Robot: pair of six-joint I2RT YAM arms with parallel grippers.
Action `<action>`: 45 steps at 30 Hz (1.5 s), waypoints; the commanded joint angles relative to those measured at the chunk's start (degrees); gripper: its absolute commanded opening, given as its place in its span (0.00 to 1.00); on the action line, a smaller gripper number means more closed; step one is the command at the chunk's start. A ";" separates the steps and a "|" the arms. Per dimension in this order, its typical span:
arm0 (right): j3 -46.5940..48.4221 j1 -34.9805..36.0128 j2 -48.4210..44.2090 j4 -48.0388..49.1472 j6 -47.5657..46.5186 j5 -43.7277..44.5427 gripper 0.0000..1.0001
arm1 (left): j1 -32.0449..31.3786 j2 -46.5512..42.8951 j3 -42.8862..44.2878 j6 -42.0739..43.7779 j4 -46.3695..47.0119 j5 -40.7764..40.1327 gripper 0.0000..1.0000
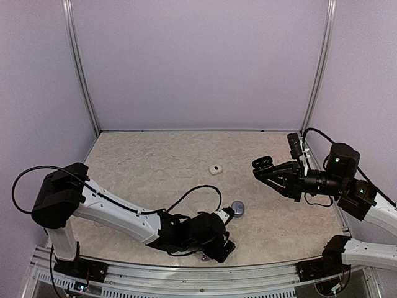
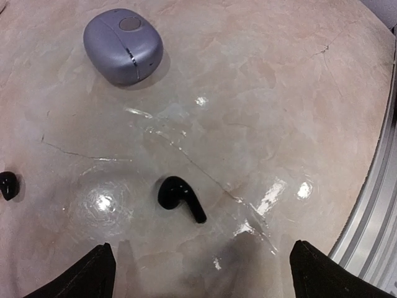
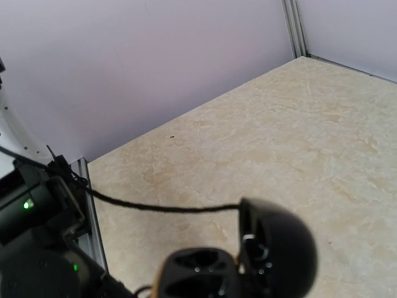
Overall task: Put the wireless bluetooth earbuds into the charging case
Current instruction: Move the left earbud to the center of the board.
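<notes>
Black comma-shaped earbud (image 2: 181,198) flat on the bench (image 2: 279,93), bulb to the left and short stem pointing lower right in the left wrist view. Just ahead of the left hand (image 2: 205,279), roughly in line with the gap between its two fingers (image 2: 93,276), touching neither. Left hand released: jaws spread wide, nothing between them, tips low over the bench near its front rail.

Second black earbud (image 2: 7,184) at the far left edge of the same view, partly cut off and well apart from the first. Farther out, beyond the first earbud, a closed blue-grey rounded case (image 2: 123,45) resting on the bench, apart from both earbuds. Small white case (image 1: 215,169) alone near mid-bench in the overhead view.

Over on the right, raised above the bench, right hand (image 1: 264,164) clenched on an open black charging case (image 3: 273,248). Lid hinged up, inner recesses dimly visible, well apart from every earbud.
</notes>
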 commanded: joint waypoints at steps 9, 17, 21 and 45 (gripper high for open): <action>0.35 -0.69 -1.48 -1.18 -0.45 -0.42 0.00 | 1.70 3.10 5.14 0.72 -3.20 -7.97 0.99; 0.56 -0.81 -0.45 -1.00 -1.14 -0.81 0.00 | 3.36 7.26 9.63 1.66 -10.70 -10.85 0.91; 0.03 -0.86 -0.53 -0.73 -1.21 -0.61 0.00 | 5.34 7.46 9.30 2.94 -13.08 -9.94 0.78; 0.34 -1.38 0.25 -1.34 -2.07 -1.62 0.00 | 16.83 0.86 17.58 22.34 -29.93 13.99 0.54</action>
